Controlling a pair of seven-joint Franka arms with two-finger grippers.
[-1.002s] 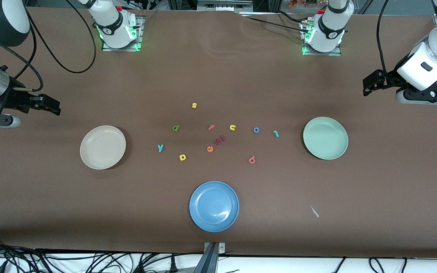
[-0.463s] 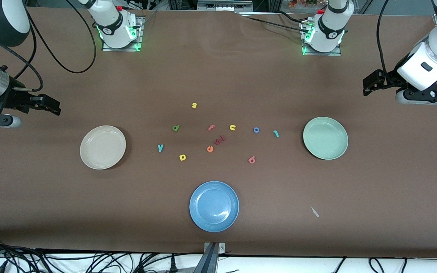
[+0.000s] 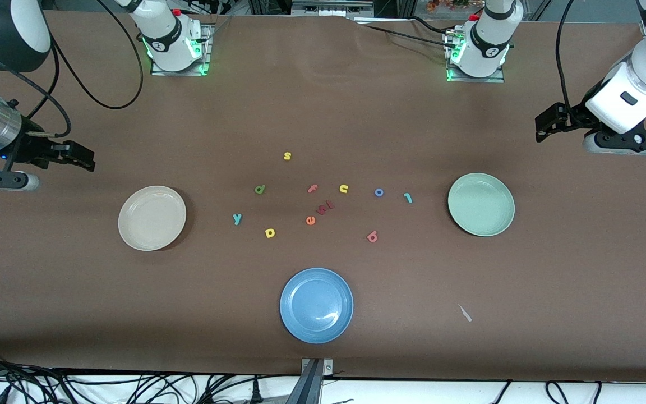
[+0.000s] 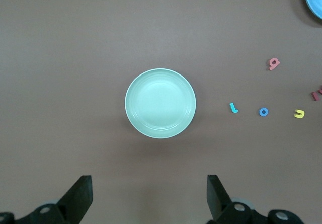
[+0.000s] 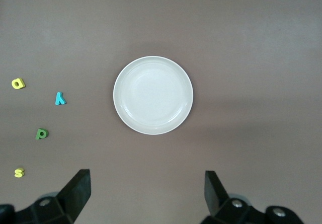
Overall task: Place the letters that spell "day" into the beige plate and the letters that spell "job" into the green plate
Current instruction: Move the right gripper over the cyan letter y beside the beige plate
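Barely any change: right gripper [image 3: 79, 158] nudged inward near the tabletop's right-arm edge, left gripper [image 3: 547, 122] at the other edge, both spread, empty. Day letters [image 3: 259, 189] near beige plate [image 3: 152, 217]; job letters [image 3: 379, 192] near green plate [image 3: 480, 203]. Nothing sorted.

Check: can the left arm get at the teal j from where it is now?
Probably yes. The left pincer hangs open over bare table at its own end, holding nothing. The teal j lies flat by itself between the blue o and the green plate, nothing on it.
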